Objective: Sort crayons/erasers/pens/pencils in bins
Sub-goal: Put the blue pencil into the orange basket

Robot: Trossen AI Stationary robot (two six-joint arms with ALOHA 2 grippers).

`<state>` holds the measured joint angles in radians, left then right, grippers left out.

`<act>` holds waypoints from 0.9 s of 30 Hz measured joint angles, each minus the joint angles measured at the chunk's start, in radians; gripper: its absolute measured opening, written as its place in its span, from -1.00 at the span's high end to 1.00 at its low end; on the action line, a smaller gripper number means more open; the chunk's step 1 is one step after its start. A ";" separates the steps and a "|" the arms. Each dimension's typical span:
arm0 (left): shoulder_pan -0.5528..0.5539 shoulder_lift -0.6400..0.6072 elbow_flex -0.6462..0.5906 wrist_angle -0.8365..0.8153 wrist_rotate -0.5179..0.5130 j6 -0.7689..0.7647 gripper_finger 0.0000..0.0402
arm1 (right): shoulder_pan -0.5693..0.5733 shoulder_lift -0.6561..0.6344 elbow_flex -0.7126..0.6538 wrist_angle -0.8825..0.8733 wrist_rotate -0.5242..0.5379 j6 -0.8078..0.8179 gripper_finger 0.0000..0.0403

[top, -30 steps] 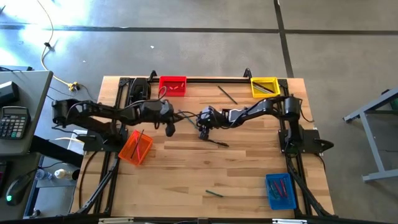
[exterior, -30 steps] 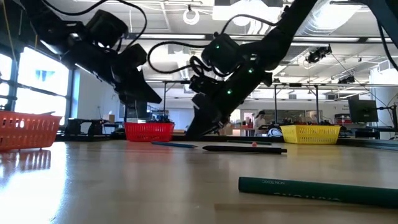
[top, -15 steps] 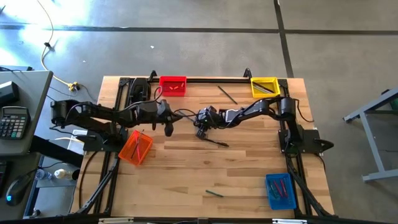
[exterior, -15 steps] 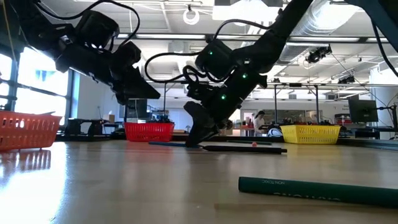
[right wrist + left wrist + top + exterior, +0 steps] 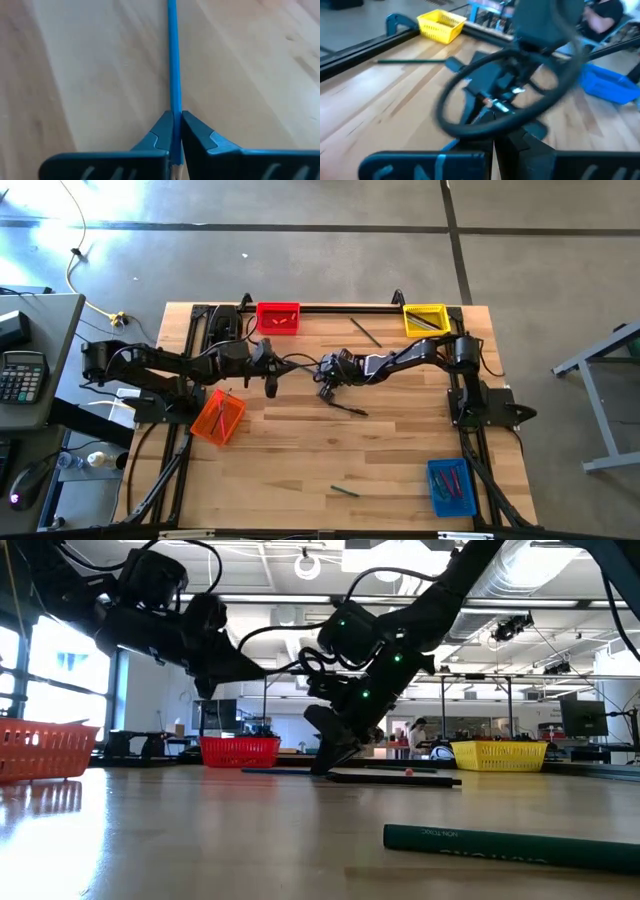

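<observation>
At centre frame, right gripper (image 5: 176, 131) clamped on blue pencil (image 5: 173, 60): pickup step; next, lifting toward a bin. Left gripper (image 5: 270, 387) clenched, empty.

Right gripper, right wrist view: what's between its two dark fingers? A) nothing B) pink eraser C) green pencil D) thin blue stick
D: in the right wrist view the right gripper has its fingers closed on a thin blue stick that runs straight out over the light wooden table.
</observation>
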<state>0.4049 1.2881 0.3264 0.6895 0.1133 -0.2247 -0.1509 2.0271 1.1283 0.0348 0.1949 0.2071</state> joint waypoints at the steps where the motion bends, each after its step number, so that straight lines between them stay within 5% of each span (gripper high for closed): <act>1: 0.000 0.000 0.000 0.012 0.015 0.000 1.00 | 0.000 0.000 0.000 -0.001 0.014 0.006 0.96; 7: 0.006 0.000 -0.027 0.070 0.032 0.002 1.00 | 0.008 -0.003 0.000 0.000 0.069 0.091 0.98; 17: 0.034 0.000 -0.238 0.431 0.033 -0.125 0.98 | 0.066 -0.006 0.000 0.140 0.191 0.151 0.99; 27: 0.034 0.000 -0.249 0.480 0.031 -0.132 0.53 | 0.119 -0.007 0.000 0.378 0.309 0.120 0.99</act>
<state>0.4393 1.2884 0.0769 1.1691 0.1444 -0.3565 -0.0316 2.0201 1.1285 0.4130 0.5035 0.3269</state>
